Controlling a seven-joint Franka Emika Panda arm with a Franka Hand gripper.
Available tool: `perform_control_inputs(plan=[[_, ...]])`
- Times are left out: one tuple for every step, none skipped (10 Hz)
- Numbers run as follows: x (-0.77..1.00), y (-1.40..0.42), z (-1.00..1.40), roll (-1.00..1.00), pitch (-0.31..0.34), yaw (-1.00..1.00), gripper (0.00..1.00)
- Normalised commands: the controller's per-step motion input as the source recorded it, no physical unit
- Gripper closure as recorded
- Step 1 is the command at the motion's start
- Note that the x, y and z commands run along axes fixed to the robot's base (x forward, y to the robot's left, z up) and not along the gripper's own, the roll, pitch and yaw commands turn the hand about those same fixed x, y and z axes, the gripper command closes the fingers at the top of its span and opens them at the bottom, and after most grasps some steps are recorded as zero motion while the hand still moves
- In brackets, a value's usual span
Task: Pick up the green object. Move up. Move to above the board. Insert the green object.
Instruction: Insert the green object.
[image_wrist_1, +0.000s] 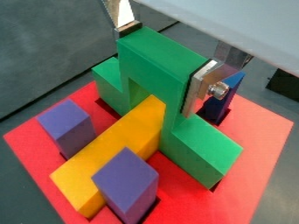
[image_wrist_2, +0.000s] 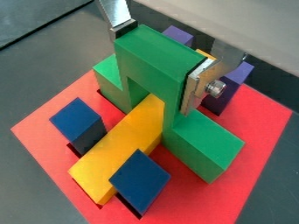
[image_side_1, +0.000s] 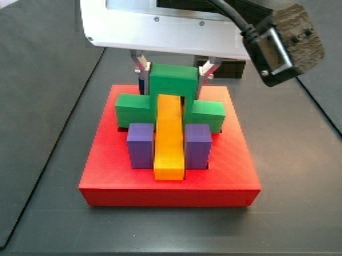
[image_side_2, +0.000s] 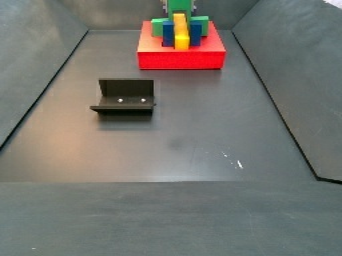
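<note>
Over the board (image_side_1: 170, 186): last step, the insertion.
The gripper (image_wrist_1: 163, 58) has its fingers (image_wrist_1: 208, 86) pinching the green object's (image_wrist_1: 158, 74) raised cube as it straddles the yellow bar (image_wrist_1: 117, 157); the next move, I judge, is spreading them.

White gripper (image_side_1: 175, 66) housing, flat silver fingers (image_wrist_1: 211, 86) with screw, black cable, grey wrist camera (image_side_1: 285, 42)

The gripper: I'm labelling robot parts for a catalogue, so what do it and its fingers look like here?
The gripper, above the red board in a side view, has a boxy white body with a black cable looping from it to a dark, tan-speckled unit. In a wrist view its fingers are flat silver plates, one showing a round screw head.
</note>
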Motion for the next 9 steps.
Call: perform_control_inputs(plan=[[0.26,-0.23,0.0,0.06,0.0,0.13,1.0],[0.21,-0.05,-0.06,0.02,0.0,0.07,1.0],[0.2,-0.01,-0.09,0.01,0.0,0.1,1.0],[0.03,0.0,-0.25,0.0,0.0,0.11,1.0],[0.0,0.08,-0.32,-0.12,0.0,0.09,1.0],[0.0,0.17,-0.37,-0.2,0.0,0.05,1.0],[0.0,0.12,-0.37,-0.18,0.0,0.03,1.0],[0.0,0.08,-0.58,-0.16,-0.014,0.0,1.0],[0.0,0.04,-0.85,-0.09,-0.09,0.0,1.0]])
